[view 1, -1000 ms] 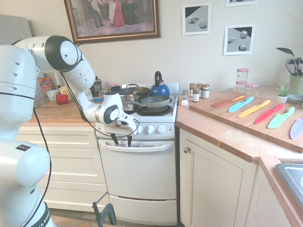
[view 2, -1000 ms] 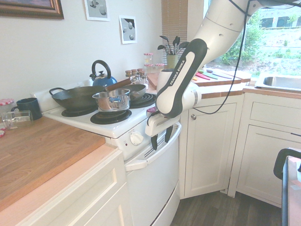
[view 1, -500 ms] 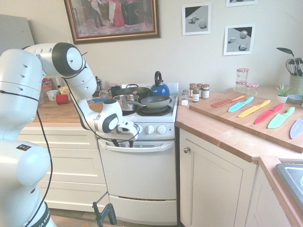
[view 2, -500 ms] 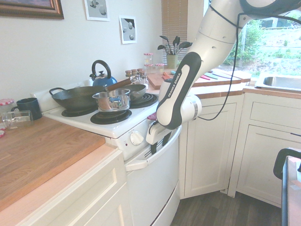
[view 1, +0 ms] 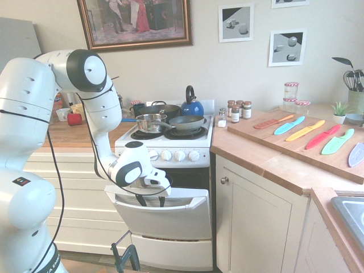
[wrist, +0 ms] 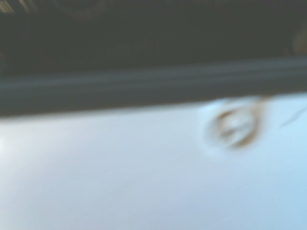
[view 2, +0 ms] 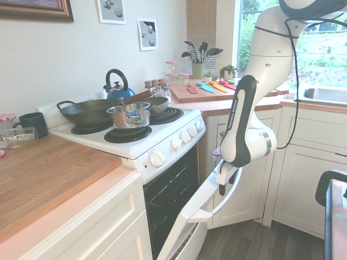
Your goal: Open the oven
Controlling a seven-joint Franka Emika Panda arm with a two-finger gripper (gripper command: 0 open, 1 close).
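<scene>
We see the white oven (view 2: 171, 179) between the counters, its door (view 1: 165, 219) tilted outward from the dark inside, the bar handle (view 2: 230, 190) running level across its width. The gripper (view 1: 152, 201) points down at the door's top edge, its fingers spread apart.

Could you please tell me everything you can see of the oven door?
The oven door is white and smooth, with a curved white bar handle across its upper front. It hangs partly open, tilted outward from the top, below the row of knobs, exposing a dark cavity with racks. The hand is at its top edge, fingers behind the bar; contact is unclear.
</scene>
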